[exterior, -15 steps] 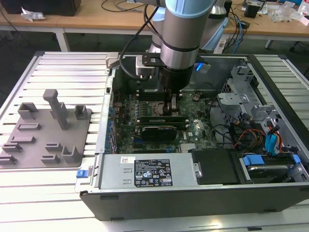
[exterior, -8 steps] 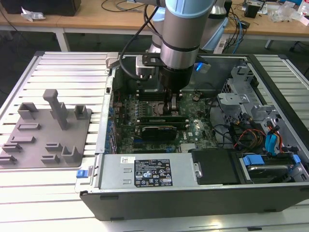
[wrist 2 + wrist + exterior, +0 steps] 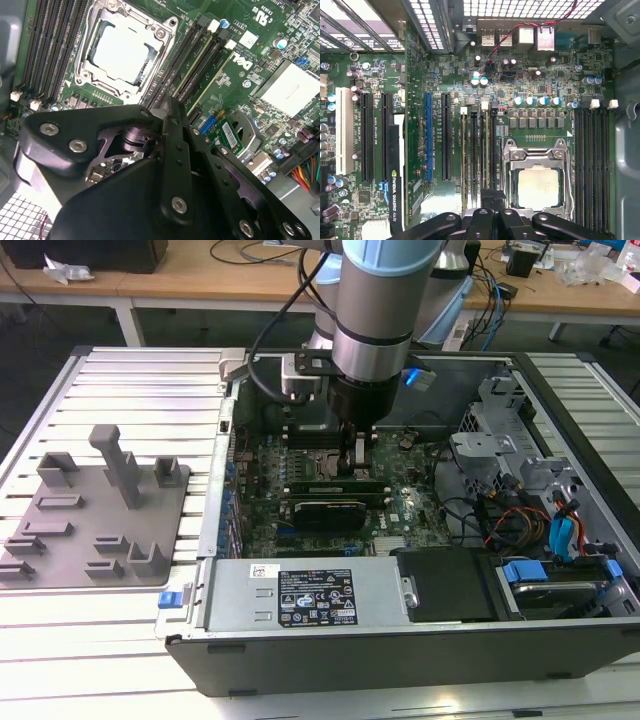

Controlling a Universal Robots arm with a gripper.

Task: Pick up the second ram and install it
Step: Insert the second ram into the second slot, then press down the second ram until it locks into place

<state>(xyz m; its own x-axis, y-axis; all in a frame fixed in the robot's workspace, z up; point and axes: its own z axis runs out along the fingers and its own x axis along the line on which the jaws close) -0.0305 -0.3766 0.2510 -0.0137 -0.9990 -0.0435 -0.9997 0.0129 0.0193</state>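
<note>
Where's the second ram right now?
The second ram stands in the memory slots beside the CPU socket in both wrist views, directly under the gripper. In the exterior view it sits mid-motherboard, below the arm's wrist.

So for print, we see white silk-screened lettering and a logo on the motherboard point(image 3: 239, 61) in the second wrist view, too tilted for us to quote. The power supply point(image 3: 300, 585) in the exterior view carries a big dark label point(image 3: 318, 605) full of tiny marks, plus a small white sticker point(image 3: 265, 572). In the first wrist view, the graphics card point(image 3: 395, 195) has white lettering running along its edge.
</note>
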